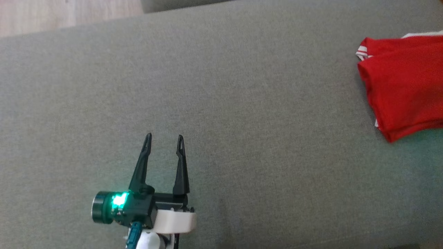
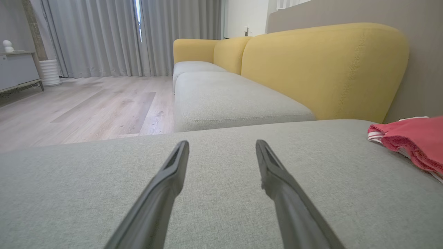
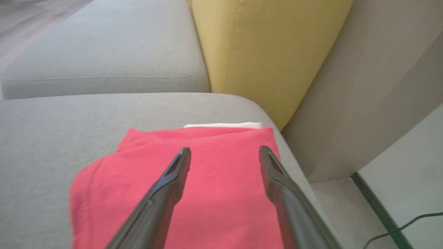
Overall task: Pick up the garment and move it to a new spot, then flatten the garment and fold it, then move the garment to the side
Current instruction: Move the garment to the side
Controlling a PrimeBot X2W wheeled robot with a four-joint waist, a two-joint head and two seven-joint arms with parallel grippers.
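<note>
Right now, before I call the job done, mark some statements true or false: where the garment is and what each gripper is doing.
1. The garment lies folded toward the robot's right on the grey cushion. True.
2. The left gripper is shut on the garment. False: it is open over bare cushion, apart from the garment.
3. The right gripper is open above the garment. True.
4. The garment is blue. False: it is red with white trim.

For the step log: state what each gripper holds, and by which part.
Nothing is held. The left gripper stands open over the grey seat cushion; the right gripper stands open above the folded red garment, gripping no cloth.
</note>
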